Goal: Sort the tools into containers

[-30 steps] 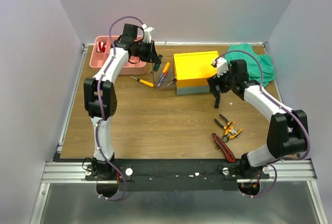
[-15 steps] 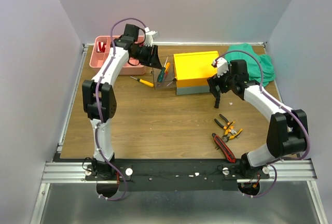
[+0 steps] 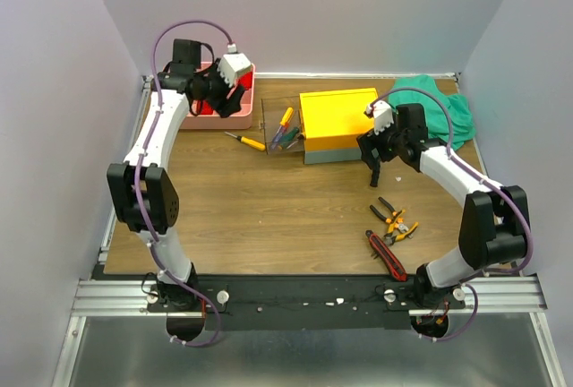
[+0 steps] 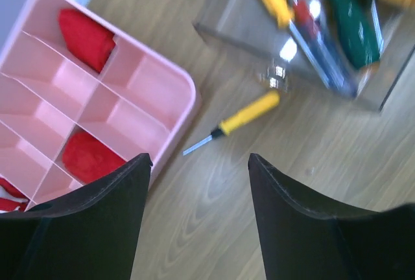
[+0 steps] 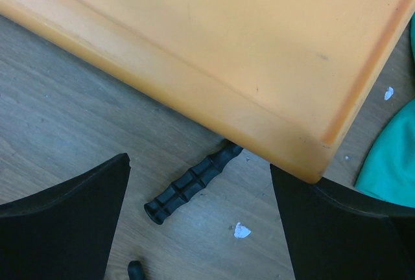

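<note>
My left gripper hangs open and empty over the right edge of the pink tray, whose compartments hold red items. A yellow screwdriver lies on the wood between the tray and a clear box. That box holds yellow-, green- and purple-handled screwdrivers. My right gripper stands open beside the yellow-lidded toolbox, above the black hammer handle, whose head is hidden under the box.
Orange-and-black pliers and a red-and-black cutter lie at the near right. A green cloth is bunched at the back right. Small white scraps dot the wood by the hammer.
My left gripper opened, left the green-handled screwdriver in the clear box and swung left to the pink tray. The right arm has not moved.
</note>
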Controlling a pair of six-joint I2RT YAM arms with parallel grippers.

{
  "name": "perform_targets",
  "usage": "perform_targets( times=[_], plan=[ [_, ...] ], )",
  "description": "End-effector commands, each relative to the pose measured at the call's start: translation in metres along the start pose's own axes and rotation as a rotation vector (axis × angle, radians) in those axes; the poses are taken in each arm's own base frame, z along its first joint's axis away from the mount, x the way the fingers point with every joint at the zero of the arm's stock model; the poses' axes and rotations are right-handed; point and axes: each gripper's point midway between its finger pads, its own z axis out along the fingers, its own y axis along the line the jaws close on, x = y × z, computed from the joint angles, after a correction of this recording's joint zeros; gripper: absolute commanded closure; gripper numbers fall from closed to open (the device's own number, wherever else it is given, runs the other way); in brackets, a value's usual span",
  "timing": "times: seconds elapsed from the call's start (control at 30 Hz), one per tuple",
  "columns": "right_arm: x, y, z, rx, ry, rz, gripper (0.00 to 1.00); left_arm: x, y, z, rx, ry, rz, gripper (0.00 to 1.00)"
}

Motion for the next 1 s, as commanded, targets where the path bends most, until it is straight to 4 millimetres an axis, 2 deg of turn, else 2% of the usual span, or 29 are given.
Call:
perform_targets(
  times=[0.0, 0.03, 0.1, 0.13, 0.37, 0.53, 0.67, 0.97],
  plan=[
    [-0.008, 0.005, -0.001, -0.035, -0.033, -0.016, 0.03, 0.059, -0.023, 0.002, 0.275, 0.106, 0.307, 0.30],
    [-0.008, 0.005, -0.002, -0.035, -0.033, -0.016, 0.03, 0.070, -0.025, 0.007, 0.313, 0.129, 0.336, 0.30],
    [-0.006, 0.006, -0.002, -0.037, -0.032, -0.014, 0.03, 0.078, -0.028, 0.009, 0.377, 0.142, 0.432, 0.30],
    [-0.007, 0.006, -0.003, -0.035, -0.037, -0.015, 0.03, 0.089, -0.028, 0.015, 0.402, 0.166, 0.451, 0.30],
    [-0.002, 0.004, -0.009, -0.012, -0.029, -0.029, 0.03, 0.108, -0.033, 0.055, 0.452, 0.187, 0.572, 0.31],
    [0.005, 0.007, -0.012, -0.008, -0.017, -0.039, 0.03, 0.116, -0.046, 0.081, 0.484, 0.174, 0.603, 0.32],
    [0.011, 0.008, -0.016, -0.004, -0.004, -0.038, 0.03, 0.124, -0.053, 0.092, 0.529, 0.190, 0.603, 0.34],
    [0.018, 0.009, -0.019, 0.001, 0.014, -0.038, 0.03, 0.131, -0.043, 0.117, 0.513, 0.213, 0.555, 0.35]
  ],
)
